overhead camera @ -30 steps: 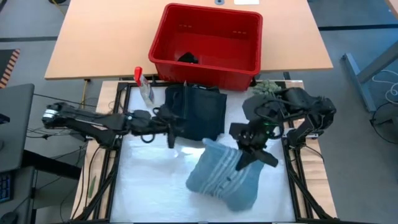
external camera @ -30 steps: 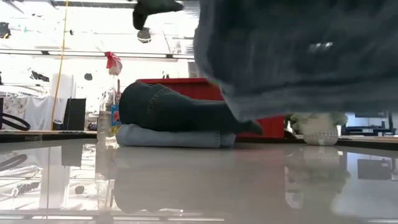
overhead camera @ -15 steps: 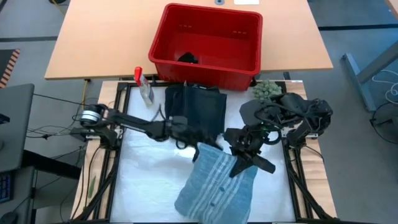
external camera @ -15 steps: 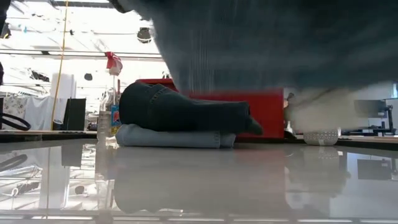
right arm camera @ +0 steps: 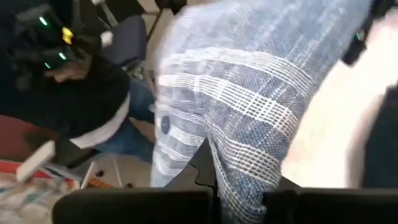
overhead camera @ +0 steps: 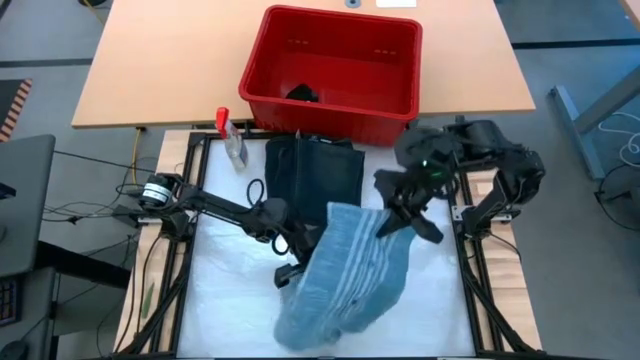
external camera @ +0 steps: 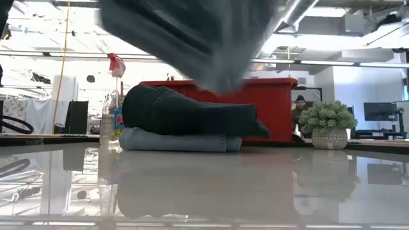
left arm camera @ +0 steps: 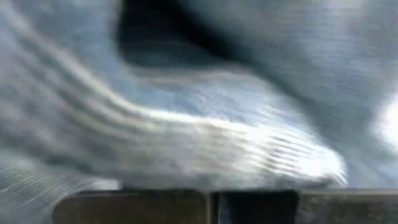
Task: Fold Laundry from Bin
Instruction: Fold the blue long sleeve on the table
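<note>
Since a second ago the left end effector has reached the limp striped blue garment; right end effector grips its far edge; best held by corners.

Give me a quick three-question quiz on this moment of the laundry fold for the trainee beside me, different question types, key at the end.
1. True or false: the left gripper and the right gripper each hold an edge of the light blue striped garment.
2. Where does the folded dark garment lie?
A. inside the red bin
B. on the white work surface, in front of the bin
C. on the floor
3. Fill in: in the low view, the dark garment rests on a folded ____ one.

Key: 1 false; 2 B; 3 light blue.
</note>
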Motion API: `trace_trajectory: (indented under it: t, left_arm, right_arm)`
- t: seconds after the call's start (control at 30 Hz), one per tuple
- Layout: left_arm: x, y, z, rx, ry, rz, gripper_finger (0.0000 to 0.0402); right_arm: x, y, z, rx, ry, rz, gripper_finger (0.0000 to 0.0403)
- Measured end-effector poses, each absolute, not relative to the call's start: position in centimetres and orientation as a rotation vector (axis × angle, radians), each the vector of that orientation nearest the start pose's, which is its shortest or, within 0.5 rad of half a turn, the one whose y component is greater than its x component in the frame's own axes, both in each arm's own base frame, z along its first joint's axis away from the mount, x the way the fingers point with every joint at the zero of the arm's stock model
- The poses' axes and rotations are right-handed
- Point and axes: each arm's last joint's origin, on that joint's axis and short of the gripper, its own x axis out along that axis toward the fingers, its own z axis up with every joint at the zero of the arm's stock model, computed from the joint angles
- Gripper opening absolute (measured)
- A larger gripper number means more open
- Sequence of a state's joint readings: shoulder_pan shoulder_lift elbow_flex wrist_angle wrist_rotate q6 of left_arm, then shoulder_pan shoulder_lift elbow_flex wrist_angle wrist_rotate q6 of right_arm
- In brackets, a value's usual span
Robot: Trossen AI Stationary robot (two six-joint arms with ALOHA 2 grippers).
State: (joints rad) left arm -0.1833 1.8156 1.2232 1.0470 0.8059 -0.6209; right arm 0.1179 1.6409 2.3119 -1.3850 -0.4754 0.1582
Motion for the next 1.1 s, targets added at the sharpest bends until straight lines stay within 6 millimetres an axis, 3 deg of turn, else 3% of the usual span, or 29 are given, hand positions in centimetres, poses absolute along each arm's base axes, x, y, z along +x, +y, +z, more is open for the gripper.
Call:
trace_trajectory:
  t: [0.13, 0.33, 0.43, 0.5, 0.63, 0.83, 0.93, 1.1]
  left_arm:
    - [38.7, -9.5, 31.3, -0.421, -0.121, -1.132, 0.0000]
    - [38.5, -9.5, 31.4, -0.431, -0.113, -1.175, 0.0000]
    - [38.5, -8.8, 30.8, -0.502, -0.022, -1.158, 0.0000]
    - [37.7, -7.9, 30.5, -0.521, 0.027, -1.139, 0.0000]
    - [34.0, -5.3, 32.0, -0.465, -0.011, -1.003, 0.0000]
    - [28.6, -1.8, 32.5, -0.395, 0.004, -0.595, 0.0000]
    - [26.2, -1.1, 33.6, -0.387, -0.017, -0.497, 0.0000]
    - [23.2, -0.6, 35.6, -0.397, -0.105, -0.328, 0.0000]
  right_arm:
    - [26.3, 3.0, 49.2, 0.277, 0.813, 0.464, 0.0037]
    - [27.6, 2.0, 45.4, 0.382, 0.835, 0.493, 0.0037]
    - [26.7, 2.0, 43.9, 0.484, 0.893, 0.514, 0.0037]
    - [25.1, 2.0, 44.1, 0.499, 0.893, 0.493, 0.0037]
    - [21.9, 1.7, 45.9, 0.504, 0.806, 0.435, 0.0037]
    - [19.2, 0.3, 48.0, 0.575, 0.685, 0.294, 0.0037]
    - [19.3, 0.2, 48.6, 0.576, 0.666, 0.296, 0.0037]
    - [21.5, 1.0, 48.6, 0.540, 0.693, 0.298, 0.0037]
